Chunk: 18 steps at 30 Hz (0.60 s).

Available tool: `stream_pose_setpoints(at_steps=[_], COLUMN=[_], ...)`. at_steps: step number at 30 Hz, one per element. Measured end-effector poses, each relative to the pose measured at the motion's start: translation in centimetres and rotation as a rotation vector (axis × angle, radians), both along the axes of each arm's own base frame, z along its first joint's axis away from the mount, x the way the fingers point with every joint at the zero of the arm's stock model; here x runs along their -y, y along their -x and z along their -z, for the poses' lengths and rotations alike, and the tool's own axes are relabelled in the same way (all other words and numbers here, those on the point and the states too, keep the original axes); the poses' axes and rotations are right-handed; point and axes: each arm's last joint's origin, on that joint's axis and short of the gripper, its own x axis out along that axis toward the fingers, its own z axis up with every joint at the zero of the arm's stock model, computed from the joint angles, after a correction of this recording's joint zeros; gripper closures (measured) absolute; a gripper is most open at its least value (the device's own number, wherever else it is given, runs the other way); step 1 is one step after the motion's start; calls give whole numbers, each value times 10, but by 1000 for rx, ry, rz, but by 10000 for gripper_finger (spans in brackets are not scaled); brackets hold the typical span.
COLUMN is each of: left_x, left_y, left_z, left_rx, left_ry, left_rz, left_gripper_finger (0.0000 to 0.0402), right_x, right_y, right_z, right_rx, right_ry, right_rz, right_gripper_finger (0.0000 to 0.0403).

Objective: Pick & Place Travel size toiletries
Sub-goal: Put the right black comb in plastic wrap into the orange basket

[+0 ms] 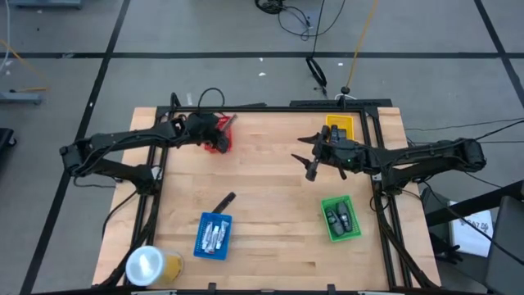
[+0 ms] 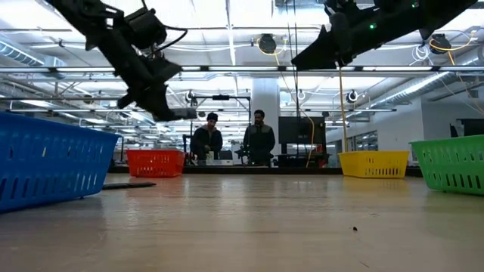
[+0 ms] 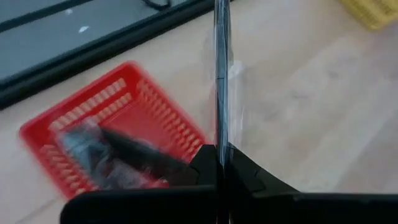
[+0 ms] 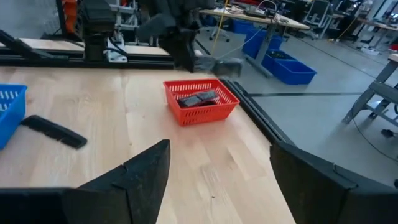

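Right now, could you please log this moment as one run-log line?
left gripper: shut on thin clear item, above red tray | right gripper: open, empty, near yellow tray | dark stick: loose on table

A grey floor (image 1: 205, 33) crossed by dark tape lines surrounds the wooden table (image 1: 270, 205). Black cables (image 1: 286, 16) lie coiled on it beyond the table's far edge. Past the table, two people (image 2: 234, 140) stand under rows of bright ceiling lights (image 2: 227, 23). Blue bins (image 4: 283, 62) sit beneath a workbench (image 4: 261, 15) farther back.
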Motion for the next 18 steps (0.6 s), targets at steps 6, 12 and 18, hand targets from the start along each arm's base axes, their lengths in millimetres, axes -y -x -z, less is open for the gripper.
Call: stream_pose_setpoints(at_steps=[6, 12, 18], left_x=[-7, -10, -8], left_y=[10, 16, 20], left_z=[14, 22, 31], left_rx=[15, -2, -12], left_ry=[49, 60, 89], left_rz=[-112, -215, -239], left_gripper_finger=[401, 401, 401], right_x=[0, 0, 0], right_y=[0, -1, -1], right_z=[-1, -2, -3], right_rx=[15, 19, 24], right_ry=[0, 14, 20], right_rz=[-3, -6, -8], right_gripper_finger=[138, 138, 138])
